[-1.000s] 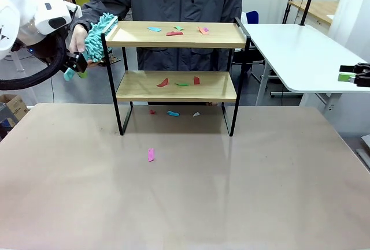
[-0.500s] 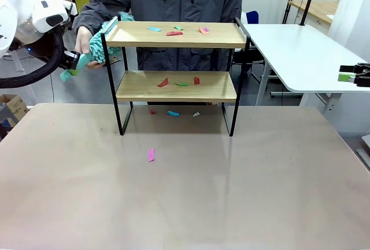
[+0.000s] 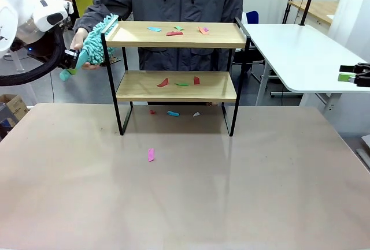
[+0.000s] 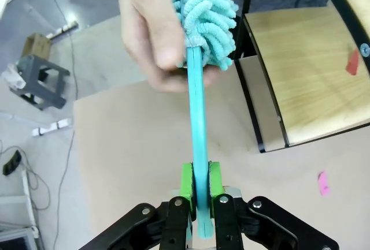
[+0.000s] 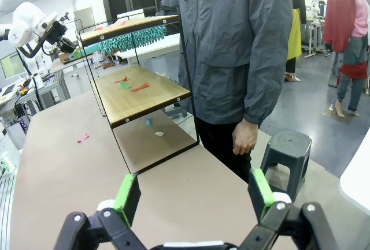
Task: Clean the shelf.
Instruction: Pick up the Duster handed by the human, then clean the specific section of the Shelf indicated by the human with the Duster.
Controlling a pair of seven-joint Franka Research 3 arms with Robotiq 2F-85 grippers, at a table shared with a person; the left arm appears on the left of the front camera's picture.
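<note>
- Table [image 3: 243,192], near half: one pink scrap [image 3: 151,155] lies left of centre, apart from everything else.
- Shelf [image 3: 219,36]: stands upright at the middle of the table's far edge, with its long axis parallel to that edge. Coloured scraps [image 3: 173,33] lie on both boards and on the table beneath the lower board.
- Right gripper [image 5: 193,195]: fingers spread, nothing between them. It sits past the table's right edge, well apart from the shelf.
- Left gripper [image 4: 198,182]: pads pinch the teal handle of the duster [image 4: 197,105], above the table's far-left part.
- Duster axis: runs from the gripper up and rightward to the top board's left end. The fluffy head sits at the left side rail; contact cannot be confirmed.
- Person's hand [image 4: 151,30]: grips the duster where the handle meets the head.
- Judgement: the left arm is nearer, so the sweep should run left to right along the top board.
</note>
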